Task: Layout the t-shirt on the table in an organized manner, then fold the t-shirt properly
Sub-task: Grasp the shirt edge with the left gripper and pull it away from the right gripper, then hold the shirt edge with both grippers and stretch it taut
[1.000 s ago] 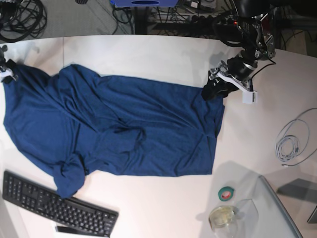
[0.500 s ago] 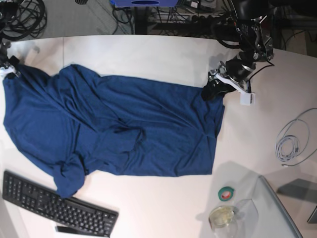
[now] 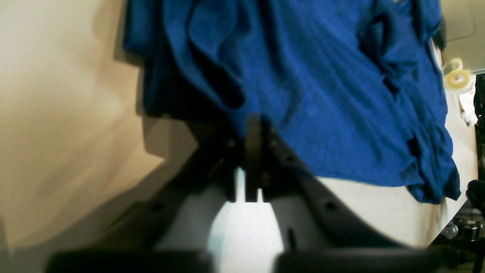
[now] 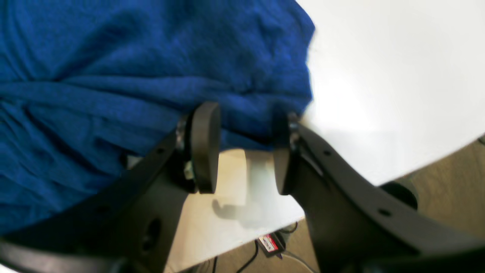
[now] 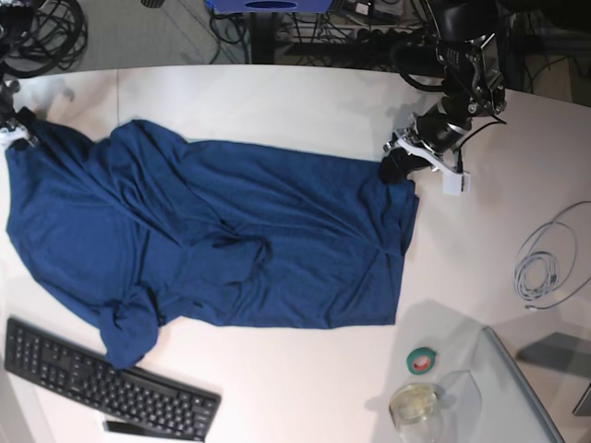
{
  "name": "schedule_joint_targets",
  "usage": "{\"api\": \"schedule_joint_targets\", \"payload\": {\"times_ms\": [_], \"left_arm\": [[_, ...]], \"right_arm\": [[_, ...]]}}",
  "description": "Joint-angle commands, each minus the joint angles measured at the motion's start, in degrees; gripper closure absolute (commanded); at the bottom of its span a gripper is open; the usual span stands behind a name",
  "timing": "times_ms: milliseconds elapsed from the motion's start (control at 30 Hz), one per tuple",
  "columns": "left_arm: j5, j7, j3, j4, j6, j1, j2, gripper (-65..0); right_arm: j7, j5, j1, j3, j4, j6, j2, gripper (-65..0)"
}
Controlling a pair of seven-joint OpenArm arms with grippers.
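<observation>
- The t-shirt (image 5: 212, 240) lies rumpled across the table (image 5: 305, 101), long axis running between the two arms.
- Left gripper (image 5: 402, 164) is clamped on the shirt's corner.
- Right gripper (image 4: 242, 151), jaws parted, straddles the opposite edge, nothing pinched.
- Shirt stretches away from each claw toward the other.

Soft matt cloth t-shirt (image 5: 277, 240)

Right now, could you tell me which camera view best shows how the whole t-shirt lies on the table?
The base view: it shows the entire t-shirt spread, still wrinkled, across the table. The left wrist view shows much of the shirt stretching away from the left gripper, shut on an edge. The right wrist view shows one bunched edge between the right gripper's parted jaws.
</observation>
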Motion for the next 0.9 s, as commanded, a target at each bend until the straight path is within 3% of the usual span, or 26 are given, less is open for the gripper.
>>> {"api": "schedule_joint_targets", "payload": {"times_ms": [0,200,433,633,867], "left_arm": [[2.04,1.91,-0.21,0.95,1.08,0.37,-0.16,0.0],[2.04,2.52,-0.39,6.93,1.08,3.97,-0.16,0.0],[1.95,10.96,-5.40,15.10,1.08,4.85,0.90,0.0],[2.13,14.57,-7.25,17.83,1.08,4.85,0.72,0.0],[2.30,14.74,-6.81,17.65,1.08,4.85,0.90,0.0]], "right_arm": [[1.05,0.59,0.09,0.32,0.32,0.14,1.14,-21.9],[4.83,0.59,-0.09,0.41,-0.30,0.14,0.97,-21.9],[6.33,0.59,-0.17,0.50,-0.30,0.06,0.79,-23.0],[6.33,1.03,0.09,6.12,-0.30,0.14,0.53,-45.5],[6.15,3.76,1.32,6.47,-6.36,0.23,1.05,-44.7]]}}
